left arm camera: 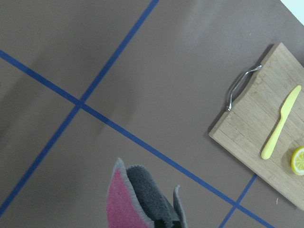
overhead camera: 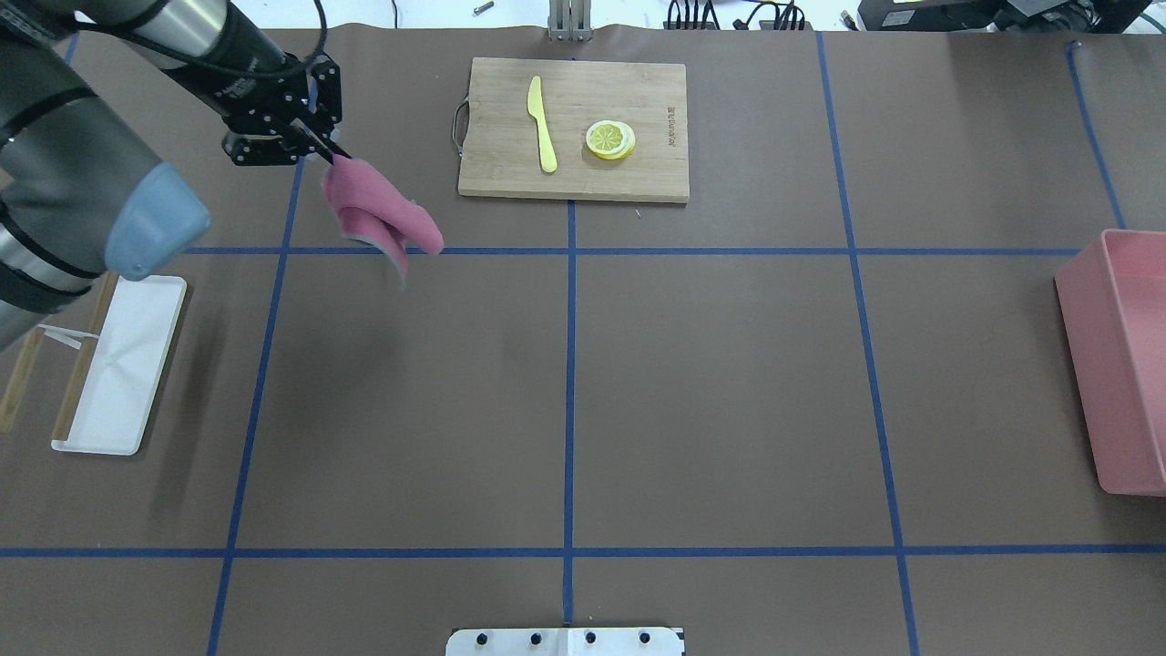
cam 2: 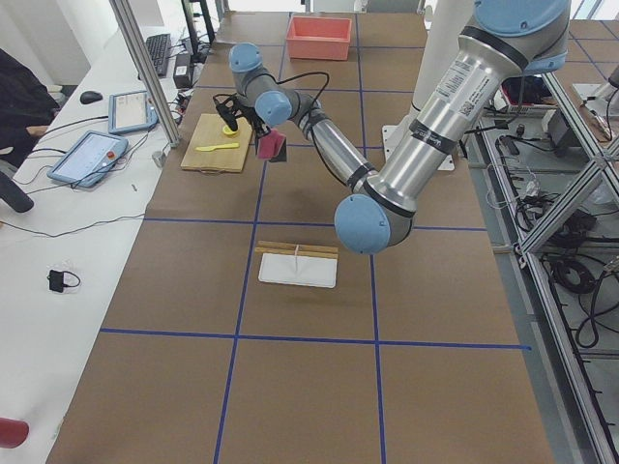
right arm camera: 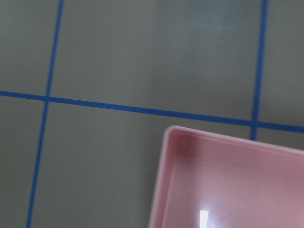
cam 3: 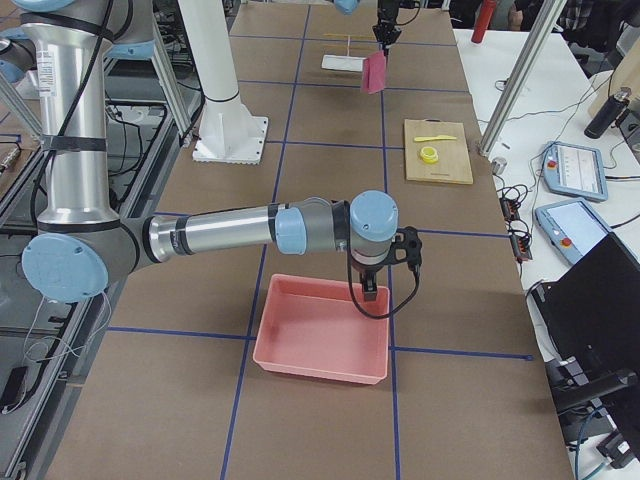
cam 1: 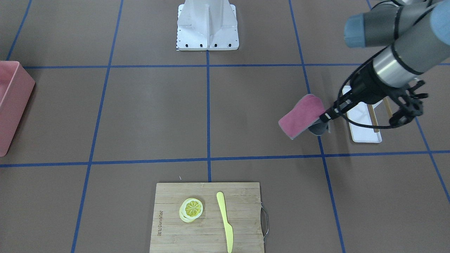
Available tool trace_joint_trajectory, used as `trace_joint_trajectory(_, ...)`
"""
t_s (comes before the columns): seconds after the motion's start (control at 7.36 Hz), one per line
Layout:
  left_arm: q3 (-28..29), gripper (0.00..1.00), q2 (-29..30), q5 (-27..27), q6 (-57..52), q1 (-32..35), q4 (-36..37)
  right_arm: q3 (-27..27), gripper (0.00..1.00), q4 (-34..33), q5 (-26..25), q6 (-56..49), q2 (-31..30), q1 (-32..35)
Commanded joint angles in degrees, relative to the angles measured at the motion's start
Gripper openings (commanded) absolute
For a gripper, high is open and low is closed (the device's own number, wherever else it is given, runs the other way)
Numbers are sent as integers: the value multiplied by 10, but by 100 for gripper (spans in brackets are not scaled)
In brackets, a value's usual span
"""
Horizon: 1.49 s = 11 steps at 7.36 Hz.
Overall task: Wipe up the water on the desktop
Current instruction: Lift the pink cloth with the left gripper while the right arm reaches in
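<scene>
The desktop (cam 1: 158, 112) is a matte brown surface with a blue tape grid, also in the overhead view (overhead camera: 710, 383). No water patch shows clearly on it. My left gripper (overhead camera: 332, 157) is shut on a pink cloth (overhead camera: 373, 214) with a grey underside, which hangs folded above the desktop. The front view shows the same gripper (cam 1: 327, 116) and cloth (cam 1: 302, 116); the left wrist view shows the cloth (left arm camera: 128, 199). My right gripper (cam 3: 368, 290) shows only in the right side view, over the pink bin's rim; I cannot tell if it is open.
A bamboo cutting board (overhead camera: 656, 164) with a yellow knife (overhead camera: 542, 123) and lemon slice (overhead camera: 610, 139) lies at the far middle. A white tray (overhead camera: 127, 383) sits on the left. A pink bin (overhead camera: 1120, 364) stands at the right edge. The robot base (cam 1: 207, 24) is near.
</scene>
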<state>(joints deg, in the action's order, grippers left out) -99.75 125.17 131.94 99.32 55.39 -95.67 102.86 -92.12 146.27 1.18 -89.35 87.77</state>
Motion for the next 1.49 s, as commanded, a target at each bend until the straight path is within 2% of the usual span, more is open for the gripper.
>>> trace_joint_trajectory(0.0,3,0,45,-60,132,-58,-21,81,100,11,10,49,70,-84)
trace_joint_trajectory(0.27,3,0,65,-76,190,-91,-21,85,100,14,14,146,171,-171)
trace_joint_trajectory(0.41,3,0,75,-91,218,-102,-21,90,100,52,3,152,197,-215)
trace_joint_trajectory(0.54,10,0,85,-92,236,-109,-20,82,100,173,-44,153,190,-233)
trace_joint_trajectory(0.68,11,0,90,-92,241,-113,-20,79,100,264,-95,173,183,-265)
trace_joint_trajectory(0.82,21,0,106,-92,263,-117,-20,80,100,299,-134,255,188,-316)
trace_joint_trajectory(0.95,42,0,135,-93,277,-118,-19,81,100,346,-215,275,187,-369)
trace_joint_trajectory(1.09,67,0,156,-93,288,-119,-21,80,100,371,-270,278,187,-410)
trace_joint_trajectory(1.22,100,0,185,-92,291,-121,-22,82,100,371,-297,288,189,-430)
trace_joint_trajectory(1.36,120,0,204,-102,295,-128,-23,83,100,372,-300,297,191,-442)
